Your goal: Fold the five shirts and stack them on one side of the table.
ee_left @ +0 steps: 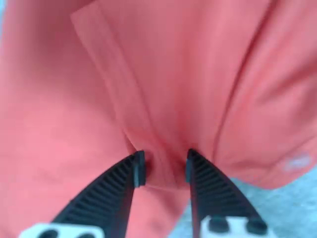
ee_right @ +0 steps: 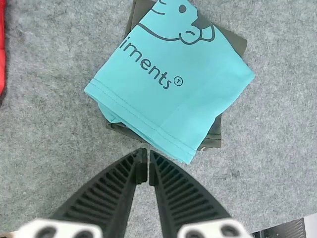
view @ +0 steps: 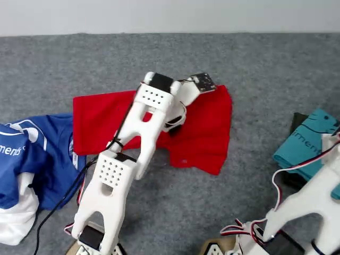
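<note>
Fingers (ee_left: 117, 186) of the left gripper (ee_left: 163, 167) are seen narrowed around a raised fold of the red shirt (view: 204, 133), and the cloth is pinched between the two ribbed pads. Creases in the fabric are drawn toward that pinch. The red shirt is spread across the middle of the grey tabletop (view: 239, 69), and the left arm (view: 138, 143) is stretched out over it from the near edge.

The right gripper (ee_right: 147, 166) is held above bare tabletop, just beside the hem of the teal shirt (ee_right: 173, 84). Its fingers are brought almost together, with only a sliver of a gap and nothing between them.

The teal shirt is folded and laid on top of a folded dark shirt (ee_right: 225, 134), whose edges are left showing around it; this small stack is placed at the right side of the tabletop. At the left side, a blue shirt (view: 32, 154) is left crumpled, partly draped over a white shirt (view: 16, 218), and its edge is set close to the red one.
</note>
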### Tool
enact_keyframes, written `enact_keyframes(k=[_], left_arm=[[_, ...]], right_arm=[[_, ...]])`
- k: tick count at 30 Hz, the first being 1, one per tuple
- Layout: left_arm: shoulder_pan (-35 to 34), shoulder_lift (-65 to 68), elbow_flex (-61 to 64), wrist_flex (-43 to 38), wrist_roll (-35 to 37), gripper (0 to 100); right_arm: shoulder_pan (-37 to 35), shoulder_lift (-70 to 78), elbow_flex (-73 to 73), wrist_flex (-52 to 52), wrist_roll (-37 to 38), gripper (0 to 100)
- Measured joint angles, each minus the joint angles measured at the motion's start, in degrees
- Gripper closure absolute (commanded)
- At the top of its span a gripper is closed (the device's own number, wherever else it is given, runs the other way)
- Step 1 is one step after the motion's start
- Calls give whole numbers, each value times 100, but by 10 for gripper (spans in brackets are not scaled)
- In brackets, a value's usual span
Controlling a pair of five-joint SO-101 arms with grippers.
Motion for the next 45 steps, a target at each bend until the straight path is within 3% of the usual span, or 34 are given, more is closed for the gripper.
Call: enact_keyframes(k=[5,10,17,20,31,37,45], left_arm=[[9,0,404,-158,70,859],[35,0,26,-26,70,859],[484,-633,-334,0,185,857],[853,-870,-246,18,211,801],[1679,-1037,1336,-18,325,769],[1609,-1037,2347,-905,360,769],[1618,-1125,3068,-1662,343,935]], right_arm=[[0,0,0,0,0,984],[0,0,0,0,0,984],[0,0,0,0,0,984],[0,0,0,0,0,984],[0,0,0,0,0,984],[0,0,0,0,0,984],[0,0,0,0,0,984]])
